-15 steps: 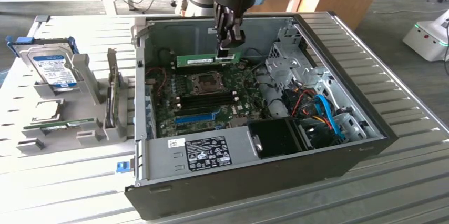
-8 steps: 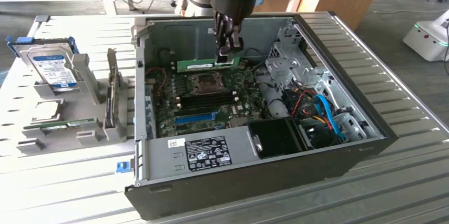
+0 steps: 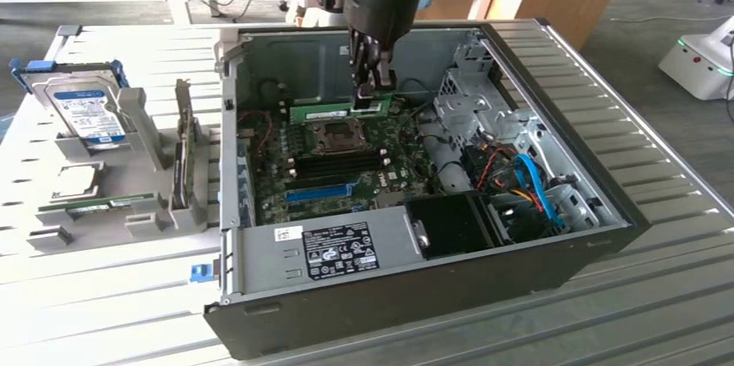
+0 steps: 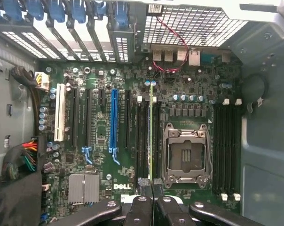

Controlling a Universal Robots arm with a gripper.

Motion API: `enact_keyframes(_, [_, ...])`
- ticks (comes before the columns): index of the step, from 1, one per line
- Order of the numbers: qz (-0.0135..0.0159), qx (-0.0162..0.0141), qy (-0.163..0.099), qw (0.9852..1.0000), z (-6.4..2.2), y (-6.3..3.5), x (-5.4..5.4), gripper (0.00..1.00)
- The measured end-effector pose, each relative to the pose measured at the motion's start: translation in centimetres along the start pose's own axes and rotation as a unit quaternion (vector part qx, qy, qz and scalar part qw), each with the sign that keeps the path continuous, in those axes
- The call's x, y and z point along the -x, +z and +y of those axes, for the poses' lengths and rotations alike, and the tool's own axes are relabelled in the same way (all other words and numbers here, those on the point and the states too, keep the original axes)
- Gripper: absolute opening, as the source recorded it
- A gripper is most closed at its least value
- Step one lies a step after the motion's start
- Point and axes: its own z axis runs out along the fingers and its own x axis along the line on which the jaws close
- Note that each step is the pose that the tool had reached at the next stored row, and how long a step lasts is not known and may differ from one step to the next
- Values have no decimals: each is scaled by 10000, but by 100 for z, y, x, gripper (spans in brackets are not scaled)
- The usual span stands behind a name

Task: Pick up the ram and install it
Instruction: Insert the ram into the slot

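Ram, one stick: gripper is pinching it edge-on at the black memory slots. You are aligning it, so be keeping it upright and parallel to the slot.

Exterior view oblique over the case; wrist view close above shared motherboard.

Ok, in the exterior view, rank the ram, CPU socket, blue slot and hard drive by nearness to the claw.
1. ram, gripped in the claw.
2. CPU socket, on the board, close by.
3. blue slot, farther along the board.
4. hard drive, outside the case, exterior view's left.
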Motion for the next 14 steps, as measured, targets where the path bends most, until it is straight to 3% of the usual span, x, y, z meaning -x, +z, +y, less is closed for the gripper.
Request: enact_keyframes(14, [0,0,0,10000,-10,186,-9,12])
